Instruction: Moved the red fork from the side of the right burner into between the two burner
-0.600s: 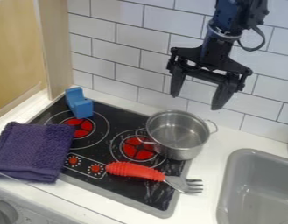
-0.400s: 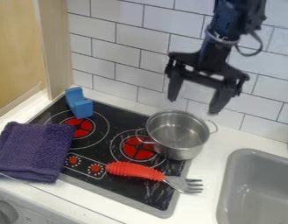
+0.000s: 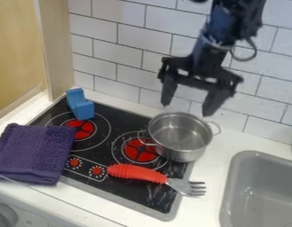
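Both fingers of the gripper (image 3: 187, 108) stand wide apart and hold nothing. The red fork (image 3: 136, 173) lies just in front of the right burner (image 3: 136, 151), so I judge the whole move is left to do. The pot (image 3: 180, 144) hides part of this burner's ring; the arm (image 3: 224, 25) is cut off above.

Purple towel (image 3: 34, 153), pot (image 3: 182, 154), blue block (image 3: 83, 109), sink (image 3: 254, 166)
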Controlling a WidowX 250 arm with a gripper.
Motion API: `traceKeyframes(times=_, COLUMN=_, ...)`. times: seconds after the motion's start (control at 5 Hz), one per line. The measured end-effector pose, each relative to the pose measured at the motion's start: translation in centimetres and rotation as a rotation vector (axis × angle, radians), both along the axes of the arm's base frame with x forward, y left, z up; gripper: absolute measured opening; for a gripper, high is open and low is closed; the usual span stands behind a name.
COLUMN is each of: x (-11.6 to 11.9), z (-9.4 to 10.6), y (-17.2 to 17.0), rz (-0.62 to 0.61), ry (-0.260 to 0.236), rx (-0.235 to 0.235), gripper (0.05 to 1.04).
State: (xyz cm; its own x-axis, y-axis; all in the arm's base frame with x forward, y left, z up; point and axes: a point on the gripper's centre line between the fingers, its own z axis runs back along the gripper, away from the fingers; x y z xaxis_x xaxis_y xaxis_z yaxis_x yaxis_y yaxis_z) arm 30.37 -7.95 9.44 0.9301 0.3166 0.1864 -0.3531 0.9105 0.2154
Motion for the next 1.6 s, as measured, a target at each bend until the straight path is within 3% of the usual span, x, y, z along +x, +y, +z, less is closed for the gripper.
traceKeyframes(times=0.4, x=-2.9, z=3.1, y=1.5, rz=0.465, ry=-0.158, rx=-0.049, gripper=0.999)
traceKeyframes(times=0.8, x=-7.7, z=2.8, y=2.9, rz=0.977, ry=-0.183, rx=-0.028, gripper=0.999)
traceKeyframes(times=1.0, x=-9.7, z=1.9, y=3.5, rz=1.217, ry=-0.227, rx=-0.009, gripper=0.999)
traceKeyframes(times=1.2, x=-10.6, z=0.7, y=3.7, rz=1.33, ry=-0.218, rx=-0.013, gripper=0.999)
traceKeyframes(times=1.4, x=-10.4, z=-0.3, y=3.9, rz=1.365, ry=-0.221, rx=-0.06, gripper=0.999)
traceKeyframes(times=1.6, x=-10.2, z=-1.2, y=4.0, rz=1.364, ry=-0.219, rx=-0.073, gripper=0.999)
